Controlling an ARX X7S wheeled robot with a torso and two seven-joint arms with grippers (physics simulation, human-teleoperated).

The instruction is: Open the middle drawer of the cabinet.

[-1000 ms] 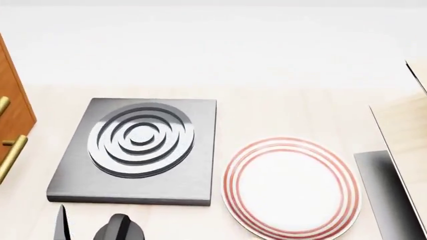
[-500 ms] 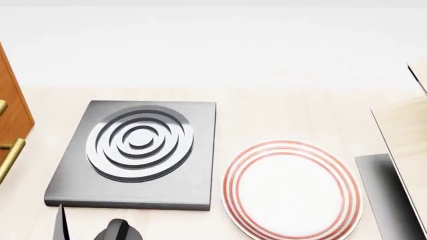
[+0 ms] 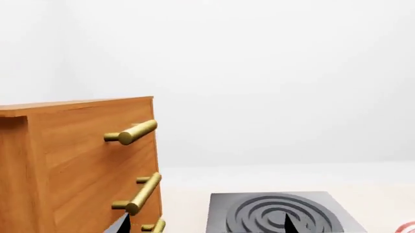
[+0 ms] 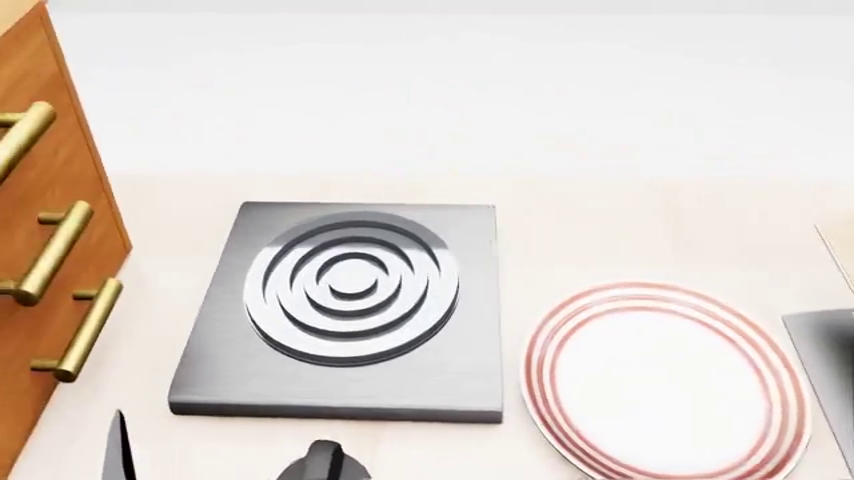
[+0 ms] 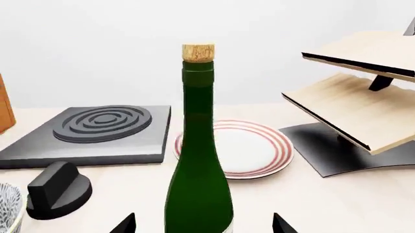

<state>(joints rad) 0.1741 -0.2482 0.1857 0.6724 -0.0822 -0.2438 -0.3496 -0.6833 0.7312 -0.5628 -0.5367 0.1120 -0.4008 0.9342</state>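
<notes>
The cabinet [image 3: 26, 170] is a tall orange-brown wooden box, at the left edge of the head view [image 4: 34, 60]. The middle drawer [image 3: 84, 184] looks shut, its brass bar handle [image 3: 143, 193] the second of three [image 4: 48, 250]. My left gripper [image 3: 204, 225] is open and empty, short of the cabinet's front; one fingertip [image 3: 120, 224] shows just below the middle handle's near end, apart from it. One left fingertip [image 4: 120, 448] shows in the head view. My right gripper [image 5: 202, 224] is open, fingertips wide either side of a green bottle [image 5: 198, 160], not touching it.
A grey stove plate with rings [image 4: 347, 300] lies right of the cabinet. A red-rimmed white plate [image 4: 661, 375] lies further right. A black knob [image 5: 58, 191] and a patterned bowl's edge [image 5: 7, 208] sit near the bottle. A light-wood tiered rack [image 5: 363, 97] stands at the right.
The head view has swung left: the cabinet with its three handles now shows much more, and the stove plate and the white plate have shifted right in the picture.
</notes>
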